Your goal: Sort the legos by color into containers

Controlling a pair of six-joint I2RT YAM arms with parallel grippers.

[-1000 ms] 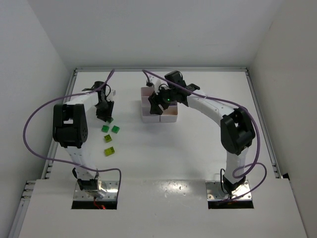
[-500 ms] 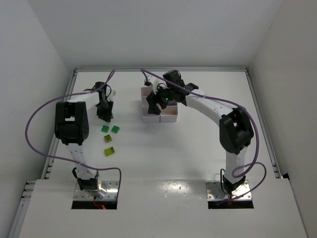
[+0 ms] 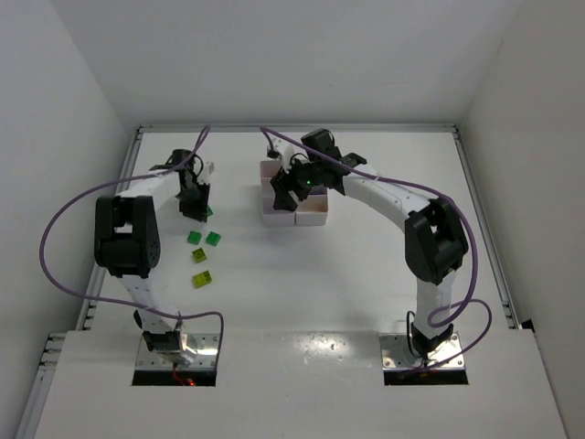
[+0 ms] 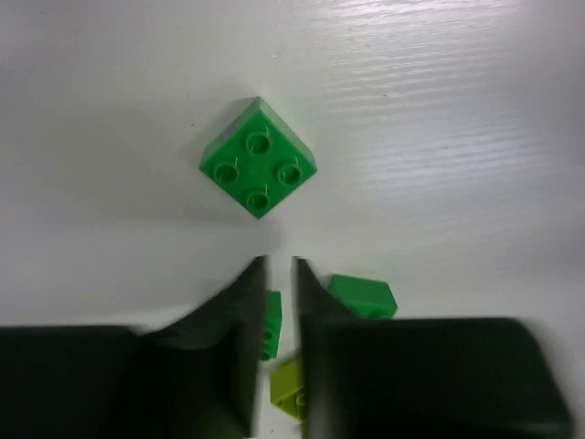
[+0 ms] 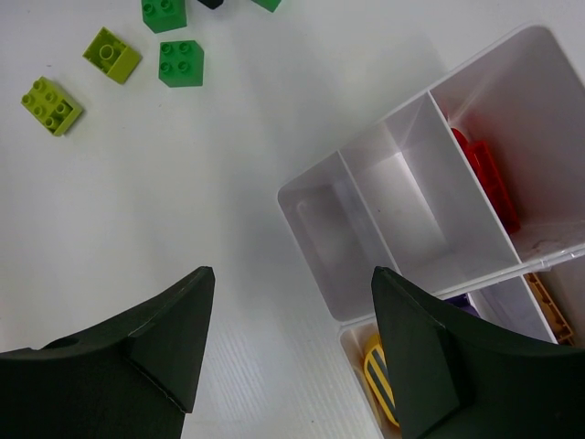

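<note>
A green 2x2 lego (image 4: 258, 171) lies studs up on the table just beyond my left gripper (image 4: 279, 267), whose fingers are shut with nothing between them. In the top view that gripper (image 3: 195, 203) is at the far left, beside this lego (image 3: 209, 212). Two more green legos (image 3: 195, 237) (image 3: 213, 239) and two lime ones (image 3: 202, 279) lie nearer. The white tray (image 3: 315, 218) stands mid-table. My right gripper (image 5: 292, 270) is wide open and empty above the tray's corner (image 5: 311, 197). Red legos (image 5: 486, 174) and a yellow piece (image 5: 379, 382) lie in compartments.
In the right wrist view two lime legos (image 5: 52, 105) (image 5: 111, 55) and three green ones (image 5: 181, 62) lie on the table left of the tray. Two near compartments (image 5: 393, 197) look empty. Purple cables arc over both arms. White walls enclose the table.
My left gripper has shifted slightly toward the far edge, and the green lego beside it has shifted with it. The right gripper has barely moved.
</note>
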